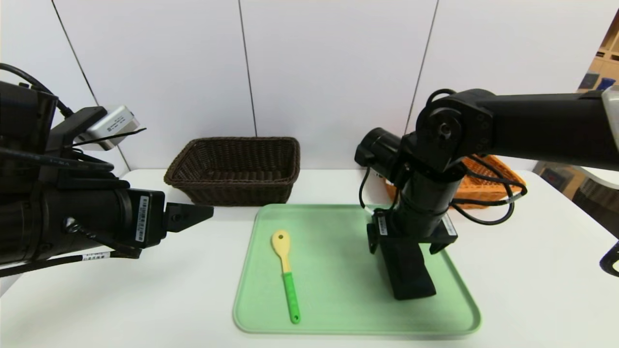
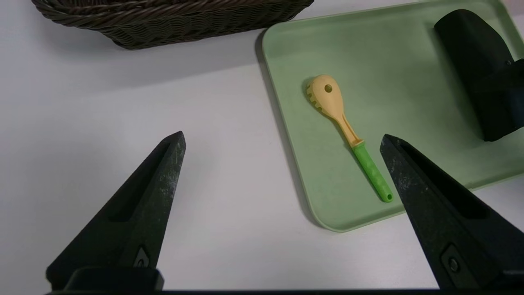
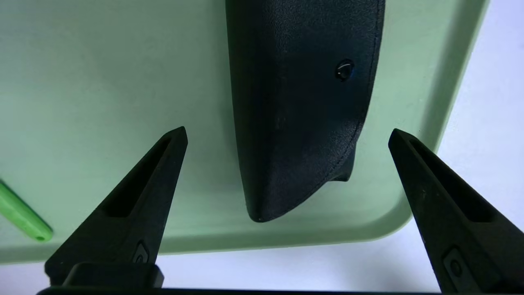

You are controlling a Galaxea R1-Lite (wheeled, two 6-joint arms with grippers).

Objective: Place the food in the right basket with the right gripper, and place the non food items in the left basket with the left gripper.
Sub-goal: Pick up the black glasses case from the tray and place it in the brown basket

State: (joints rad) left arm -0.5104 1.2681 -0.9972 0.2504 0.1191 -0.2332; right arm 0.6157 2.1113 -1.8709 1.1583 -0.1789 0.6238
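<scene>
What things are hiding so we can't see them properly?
- Orange basket: head view, mostly behind the right arm; its inside is unseen.
- Black case: head view, far end under the right gripper.
- Dark basket: left wrist view, cut by the edge.
- Snack: seen in no view.

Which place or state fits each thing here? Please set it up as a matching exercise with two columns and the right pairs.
Things:
1. spoon
2. black case
3. left basket
4. left gripper

Places or states:
A. on the white table behind the green tray, nothing inside it
B. open, held off to the left of the tray, over bare table
C. on the tray's left half, green handle toward the robot
D. on the tray's right half, under the open right gripper

Pairs: 1-C, 2-D, 3-A, 4-B
</scene>
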